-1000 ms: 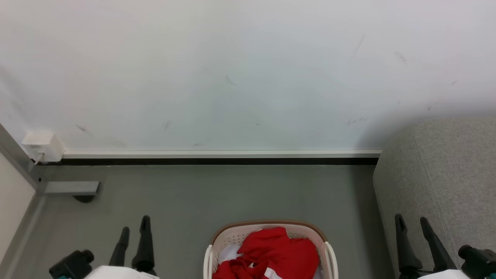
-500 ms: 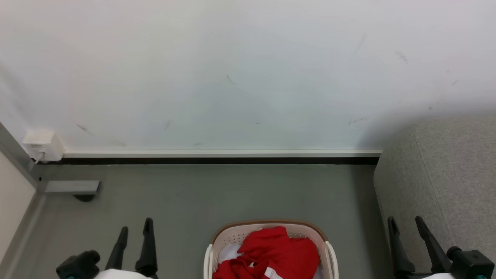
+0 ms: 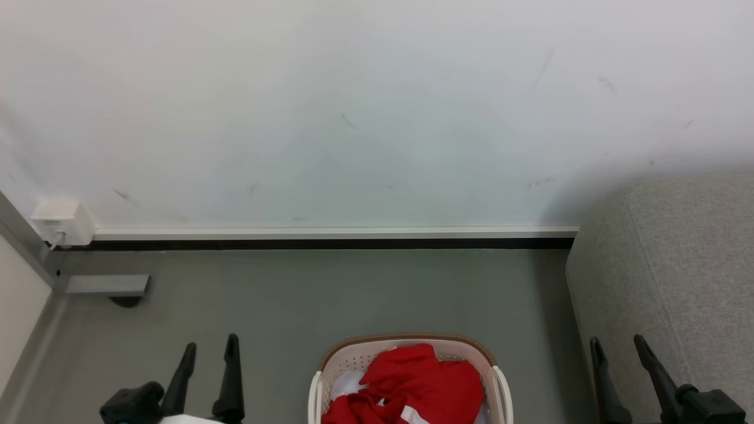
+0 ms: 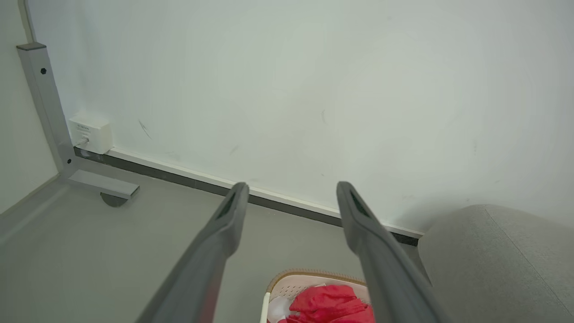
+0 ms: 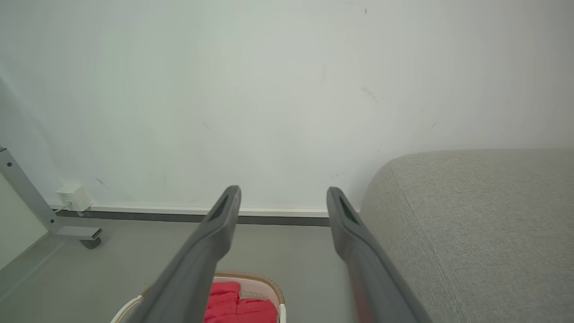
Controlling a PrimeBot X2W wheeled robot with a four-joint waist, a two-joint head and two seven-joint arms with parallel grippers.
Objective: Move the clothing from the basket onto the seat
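My left gripper and right gripper each have two long, dark grey fingers that taper to narrow tips, with a slim slot near each tip. Chunky black housings sit behind; my forearm is white.

1. A white wall ran across the back, marked with faint dark scuffs.
2. Along its foot ran a white skirting strip above a narrow dark band.
3. The floor was smooth, matte grey.
4. A small white socket box sat at the wall's foot on the left.
5. Beside it a grey metal post rose along a cream panel, and its flat foot plate lay on the floor.
6. A grey woven sofa with a rounded corner stood against the wall on the right.
7. The light was soft and even, with a dim shade on the wall beside the sofa.
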